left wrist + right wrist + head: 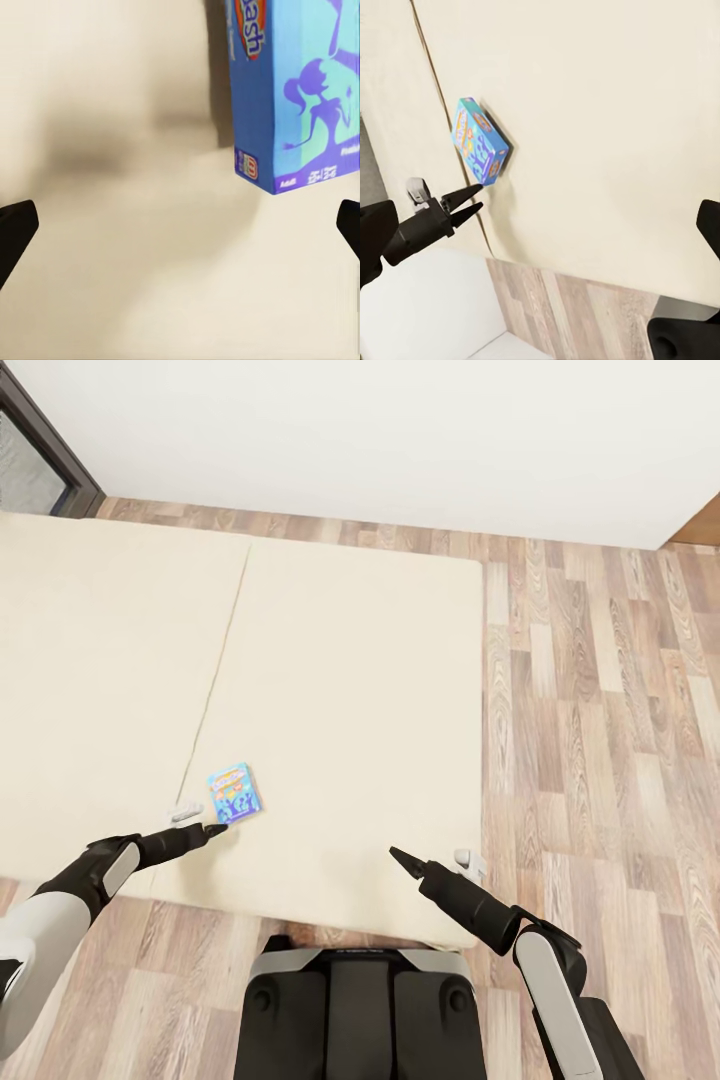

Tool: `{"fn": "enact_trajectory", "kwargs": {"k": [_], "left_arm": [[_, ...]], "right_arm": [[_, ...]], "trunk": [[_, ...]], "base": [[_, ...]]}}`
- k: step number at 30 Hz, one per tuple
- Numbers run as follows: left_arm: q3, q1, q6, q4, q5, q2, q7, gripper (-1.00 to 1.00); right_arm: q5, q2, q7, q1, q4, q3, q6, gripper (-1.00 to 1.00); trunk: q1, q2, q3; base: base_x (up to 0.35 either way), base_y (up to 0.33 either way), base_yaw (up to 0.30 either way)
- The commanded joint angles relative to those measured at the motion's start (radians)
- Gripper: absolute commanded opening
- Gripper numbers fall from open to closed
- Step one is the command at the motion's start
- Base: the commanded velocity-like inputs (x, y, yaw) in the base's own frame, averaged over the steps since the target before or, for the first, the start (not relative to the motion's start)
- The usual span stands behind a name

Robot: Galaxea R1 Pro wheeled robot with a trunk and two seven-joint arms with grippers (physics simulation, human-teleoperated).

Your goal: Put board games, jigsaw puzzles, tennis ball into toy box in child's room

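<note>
One blue game box (pixel 236 794) lies flat on the bed (pixel 340 690), just right of the mattress seam and near the bed's front edge. Left of the box, the left tool (pixel 212 827) hovers right at its near corner; the head view shows its tips drawn together, while its wrist view shows dark fingers (pixel 15 232) at both edges, so I cannot tell its state. To grip well, it should straddle the box's short sides and come down level — thin boxes slip. Right of the box, well apart, the right tool (pixel 398 856) hangs over the bed, empty; its jaws look spread in its wrist view.

matt beige cloth bed (pixel 350 660), glossy printed board game (pixel 236 793), wood-grain floor (pixel 600 710).
</note>
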Motion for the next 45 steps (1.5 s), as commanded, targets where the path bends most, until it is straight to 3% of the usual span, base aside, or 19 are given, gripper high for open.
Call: {"fn": "enact_trajectory", "kwargs": {"k": [1, 21, 35, 41, 45], "left_arm": [[0.001, 0.000, 0.009, -0.001, 0.007, 0.000, -0.002, 1.00], [0.001, 0.000, 0.004, -0.001, 0.007, 0.000, -0.002, 1.00], [0.013, -0.001, 0.009, -0.006, 0.008, -0.003, 0.001, 1.00], [0.015, -0.009, 0.011, -0.009, 0.007, -0.008, 0.041, 1.00], [0.016, -0.015, 0.012, -0.021, 0.008, -0.011, 0.106, 1.00]], "right_arm": [[0.001, 0.001, 0.003, 0.000, -0.001, -0.002, 0.005, 1.00], [0.001, 0.001, 0.004, 0.000, -0.001, -0.001, 0.005, 1.00], [0.001, 0.000, 0.006, 0.000, -0.001, -0.003, 0.005, 1.00], [0.001, -0.001, 0.006, 0.000, -0.001, -0.003, 0.005, 1.00], [0.001, -0.001, 0.006, 0.000, -0.001, -0.003, 0.005, 1.00]], "trunk": [[0.001, -0.001, 0.001], [0.001, -0.001, 0.034], [0.001, -0.001, 0.039], [0.001, -0.001, 0.039], [0.001, -0.001, 0.039]], "base": [[0.000, 0.000, 0.000], [0.000, 0.000, 0.000], [0.000, 0.000, 0.000], [0.000, 0.000, 0.000], [0.000, 0.000, 0.000]]}}
